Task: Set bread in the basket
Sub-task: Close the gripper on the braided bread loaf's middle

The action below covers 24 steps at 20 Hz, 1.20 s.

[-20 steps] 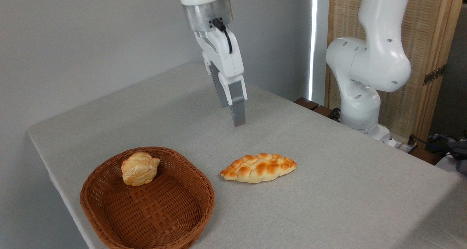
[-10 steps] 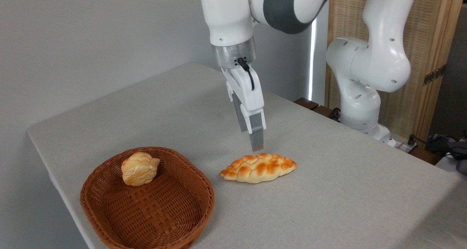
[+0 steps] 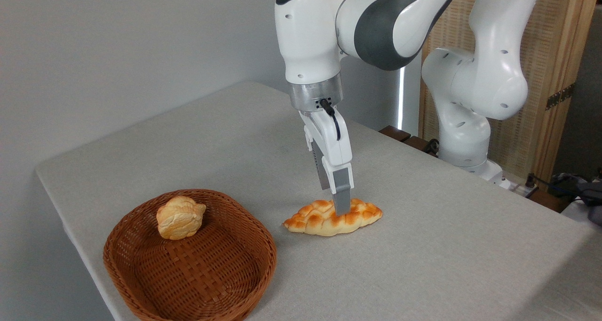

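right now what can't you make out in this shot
- End effector: seen side-on, far finger behind the near one, so the exact gap is unclear.
- Braided loaf: contact with the finger can't be judged.
- Basket: front rim cut off by the bottom edge.
- Bun: hides the basket floor behind it.

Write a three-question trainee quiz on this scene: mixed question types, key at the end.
1. True or false: the braided loaf already lies in the basket.
2. What sits inside the basket? A) a round bun B) a knife C) nothing
3. Fill in: the tool is directly over the ____.

Key: 1 false, the loaf lies on the table right of the basket. 2 A, the round bun is at the basket's far end. 3 braided loaf, near its middle.
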### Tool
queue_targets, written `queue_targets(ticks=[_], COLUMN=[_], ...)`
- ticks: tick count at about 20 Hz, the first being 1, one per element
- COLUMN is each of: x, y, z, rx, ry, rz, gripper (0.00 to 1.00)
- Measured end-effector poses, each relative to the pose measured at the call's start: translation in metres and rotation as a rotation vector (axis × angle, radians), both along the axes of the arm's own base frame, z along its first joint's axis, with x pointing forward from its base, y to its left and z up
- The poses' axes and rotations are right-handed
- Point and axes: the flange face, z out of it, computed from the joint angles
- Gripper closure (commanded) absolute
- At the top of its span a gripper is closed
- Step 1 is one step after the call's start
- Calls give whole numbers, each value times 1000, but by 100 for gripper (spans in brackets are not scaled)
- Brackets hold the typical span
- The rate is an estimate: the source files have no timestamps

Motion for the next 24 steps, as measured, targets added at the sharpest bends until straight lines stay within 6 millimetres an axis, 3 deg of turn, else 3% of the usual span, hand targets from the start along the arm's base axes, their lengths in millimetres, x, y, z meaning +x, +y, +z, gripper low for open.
queue_targets(ticks=[13, 14, 16, 17, 19, 24], x=[-5, -6, -6, -6, -6, -6], y=[11, 10, 9, 9, 8, 5], z=[-25, -28, -31, -31, -31, -31], rx=[60, 59, 56, 55, 55, 55], ry=[24, 17, 8, 4, 3, 2], rz=[-27, -30, -32, -33, -36, -44], gripper=[2, 14, 48, 57, 63, 63])
